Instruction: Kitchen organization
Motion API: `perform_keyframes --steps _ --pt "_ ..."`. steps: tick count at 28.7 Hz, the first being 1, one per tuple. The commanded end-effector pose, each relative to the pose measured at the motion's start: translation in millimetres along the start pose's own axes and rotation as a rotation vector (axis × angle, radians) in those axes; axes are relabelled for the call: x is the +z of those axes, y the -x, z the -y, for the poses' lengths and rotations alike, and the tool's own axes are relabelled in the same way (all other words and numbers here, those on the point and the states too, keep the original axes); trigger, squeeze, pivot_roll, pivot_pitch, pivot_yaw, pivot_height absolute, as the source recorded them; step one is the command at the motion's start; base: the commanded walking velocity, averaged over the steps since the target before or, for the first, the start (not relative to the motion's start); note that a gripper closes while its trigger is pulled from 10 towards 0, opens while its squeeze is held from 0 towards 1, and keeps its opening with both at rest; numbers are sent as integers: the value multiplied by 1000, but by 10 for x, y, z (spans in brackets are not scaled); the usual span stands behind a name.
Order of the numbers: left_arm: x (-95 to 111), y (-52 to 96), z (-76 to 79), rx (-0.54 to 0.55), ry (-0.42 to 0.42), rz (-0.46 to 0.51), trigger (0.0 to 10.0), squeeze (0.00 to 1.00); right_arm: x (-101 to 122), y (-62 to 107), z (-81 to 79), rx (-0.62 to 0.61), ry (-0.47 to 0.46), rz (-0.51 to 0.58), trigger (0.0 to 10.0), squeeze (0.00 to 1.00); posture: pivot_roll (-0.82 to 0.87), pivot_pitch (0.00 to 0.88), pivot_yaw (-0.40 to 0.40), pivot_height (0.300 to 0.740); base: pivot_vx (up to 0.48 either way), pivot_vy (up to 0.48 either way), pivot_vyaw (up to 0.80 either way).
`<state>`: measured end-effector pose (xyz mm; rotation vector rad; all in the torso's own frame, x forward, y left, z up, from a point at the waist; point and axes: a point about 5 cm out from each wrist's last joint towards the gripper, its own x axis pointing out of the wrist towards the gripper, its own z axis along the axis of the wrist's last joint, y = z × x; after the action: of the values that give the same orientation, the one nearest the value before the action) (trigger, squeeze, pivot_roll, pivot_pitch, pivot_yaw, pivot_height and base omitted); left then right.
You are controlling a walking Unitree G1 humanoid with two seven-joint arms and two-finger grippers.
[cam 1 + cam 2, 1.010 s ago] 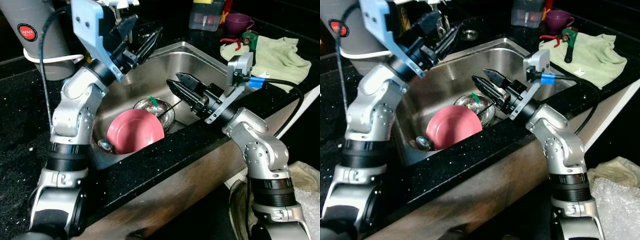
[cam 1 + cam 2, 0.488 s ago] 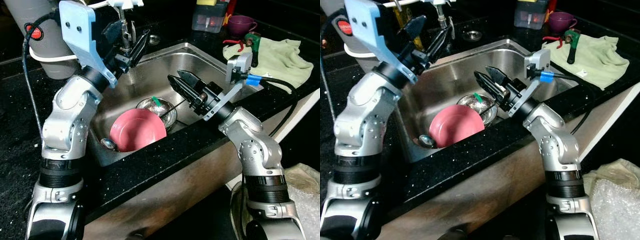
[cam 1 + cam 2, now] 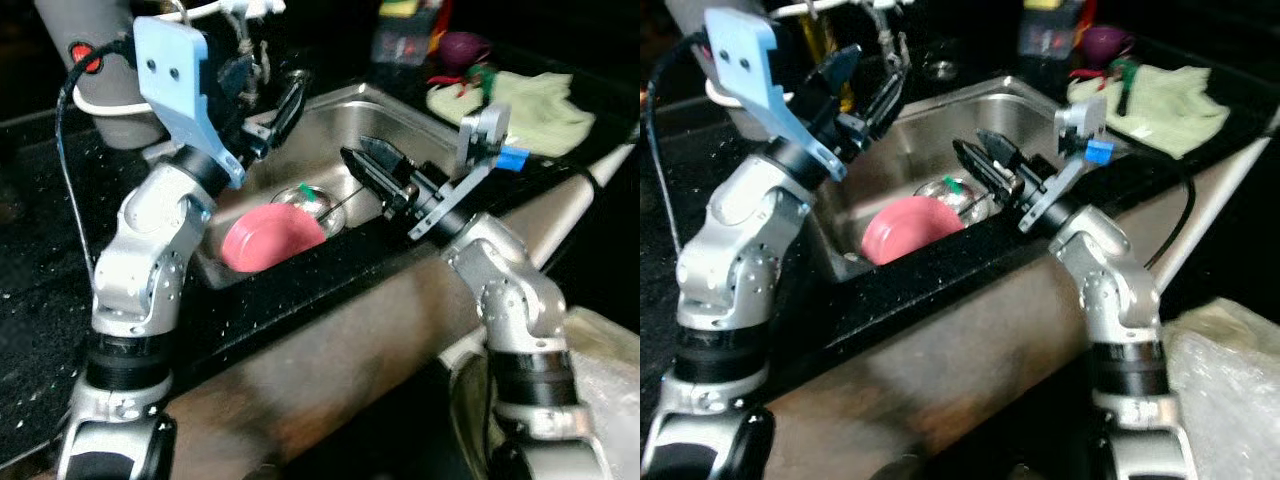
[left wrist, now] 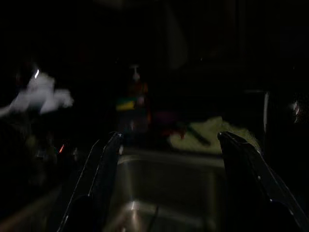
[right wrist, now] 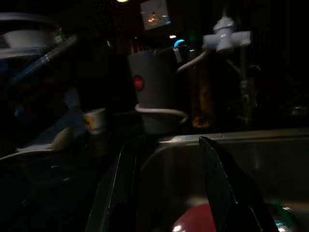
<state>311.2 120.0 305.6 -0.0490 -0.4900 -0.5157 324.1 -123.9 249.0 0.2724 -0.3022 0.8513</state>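
A pink plate [image 3: 268, 238] leans inside the steel sink [image 3: 330, 115]. Behind it sits a steel bowl [image 3: 312, 203] holding a green-tipped utensil. My left gripper [image 3: 266, 92] hangs open over the sink's back left corner, close to the faucet [image 3: 245, 45], with nothing in it. My right gripper [image 3: 356, 156] is open above the sink's right side, pointing toward the bowl and a little above it. In the right wrist view the plate [image 5: 203, 220] lies below the open fingers [image 5: 215, 164]. The dark left wrist view has wide-apart fingers [image 4: 108, 159] over the basin.
A grey canister [image 3: 100, 60] stands on the black counter at the back left. A green towel [image 3: 520, 100], a purple cup [image 3: 460, 45] and a clear container [image 3: 405, 40] lie at the back right. Crumpled plastic [image 3: 1230, 390] sits low beside the counter front.
The camera has shifted and the picture is now blurred. The left gripper has drifted toward the faucet. The right gripper holds nearly the same pose over the sink.
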Motion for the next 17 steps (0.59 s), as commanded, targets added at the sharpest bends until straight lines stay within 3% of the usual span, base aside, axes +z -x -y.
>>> perform_keyframes --steps 1,11,17 --pt "-18 19 29 0 -5 -11 10000 0 -45 -21 9 -6 -4 -12 10000 0 29 45 2 740 -285 0 0" --pt "-78 9 104 -11 11 -24 10000 0 -142 30 134 -94 -10 -24 10000 0 26 39 1 740 -280 0 0" --pt "-145 6 191 -33 32 -38 10000 0 -237 145 283 -179 1 -58 10000 0 23 37 2 740 -265 0 0"
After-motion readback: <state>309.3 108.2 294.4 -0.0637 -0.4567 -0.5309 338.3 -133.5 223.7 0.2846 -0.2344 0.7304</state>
